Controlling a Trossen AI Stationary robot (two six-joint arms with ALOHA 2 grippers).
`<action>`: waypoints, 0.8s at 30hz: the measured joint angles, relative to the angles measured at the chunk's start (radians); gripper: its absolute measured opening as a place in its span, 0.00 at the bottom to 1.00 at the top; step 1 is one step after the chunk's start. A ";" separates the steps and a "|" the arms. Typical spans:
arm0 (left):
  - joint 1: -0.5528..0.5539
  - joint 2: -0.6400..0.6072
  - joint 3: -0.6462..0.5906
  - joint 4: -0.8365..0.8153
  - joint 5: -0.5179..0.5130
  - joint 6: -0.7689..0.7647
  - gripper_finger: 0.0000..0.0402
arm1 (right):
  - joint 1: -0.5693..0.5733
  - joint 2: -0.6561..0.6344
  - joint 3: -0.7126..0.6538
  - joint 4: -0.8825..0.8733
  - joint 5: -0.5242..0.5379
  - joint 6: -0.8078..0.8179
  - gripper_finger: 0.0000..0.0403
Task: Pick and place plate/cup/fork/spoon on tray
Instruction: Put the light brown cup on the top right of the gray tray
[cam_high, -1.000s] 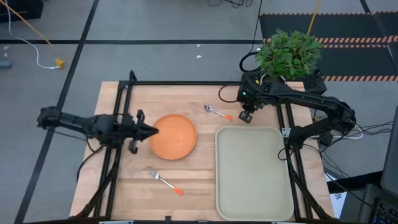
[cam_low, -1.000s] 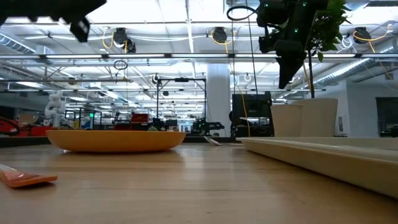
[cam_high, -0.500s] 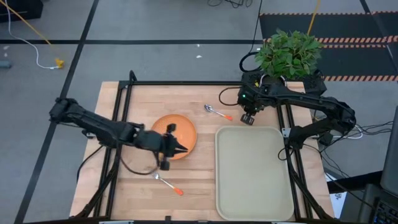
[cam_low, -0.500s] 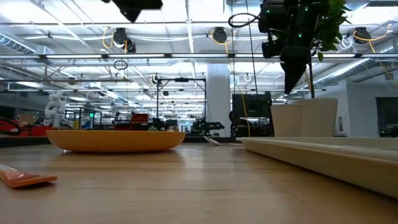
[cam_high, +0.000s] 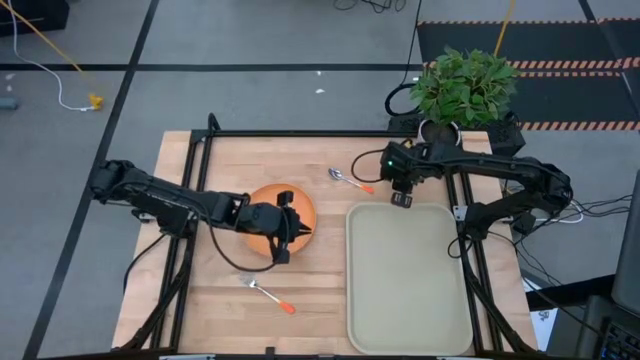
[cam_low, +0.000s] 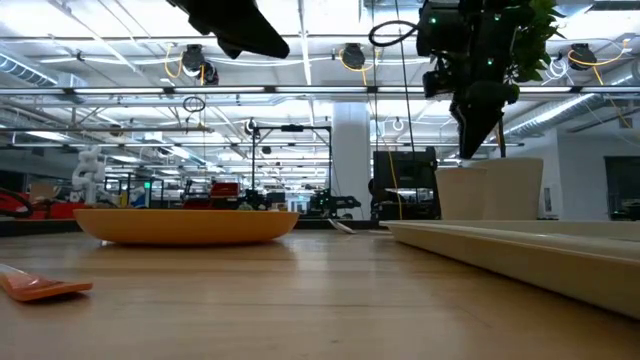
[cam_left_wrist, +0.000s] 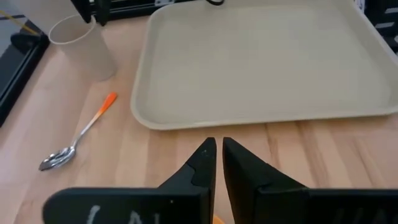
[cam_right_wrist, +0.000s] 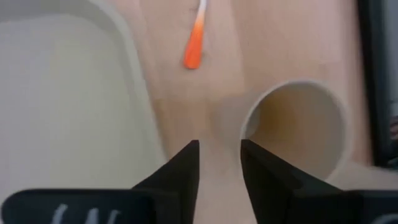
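The left gripper (cam_left_wrist: 218, 152) holds its fingers (cam_left_wrist: 202, 163) nearly together above the wooden bench (cam_left_wrist: 37, 124). Beyond lies the tray (cam_left_wrist: 261, 62); beside it the spoon (cam_left_wrist: 78, 134) and the upright cup (cam_left_wrist: 83, 38).

Bright, even overhead light (ceiling strips glare), right wrist view blurred.

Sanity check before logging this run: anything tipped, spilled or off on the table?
Nothing stands out. The plate, fork and spoon lie flat on the wood, the cup stands upright, and the tray sits square. No spills or damage visible.
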 joint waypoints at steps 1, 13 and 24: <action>0.002 0.000 0.000 0.000 0.000 0.000 0.08 | 0.005 0.000 0.000 0.005 0.021 -0.022 0.31; 0.002 0.000 0.000 0.005 0.000 0.002 0.08 | 0.009 0.000 -0.097 0.117 0.062 -0.143 0.41; 0.002 0.000 0.000 0.009 0.000 0.006 0.08 | 0.009 0.000 -0.123 0.147 0.064 -0.143 0.30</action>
